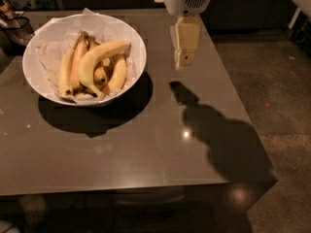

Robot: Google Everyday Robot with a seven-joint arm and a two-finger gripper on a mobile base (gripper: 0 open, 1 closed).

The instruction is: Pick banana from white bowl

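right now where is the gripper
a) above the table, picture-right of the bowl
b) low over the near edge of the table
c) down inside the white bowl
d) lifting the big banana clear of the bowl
A: the gripper hangs above the table at picture-right of the white bowl, while the banana lies in the bowl.

You've got the white bowl (pixel 137 41) in the upper left of the frame on the grey table (pixel 146 154). It's paper-lined, and the big pale banana (pixel 97 58) curves across the smaller bananas (pixel 65 74). Your gripper (pixel 184 58) hangs top centre, right of the bowl and well apart from the banana.
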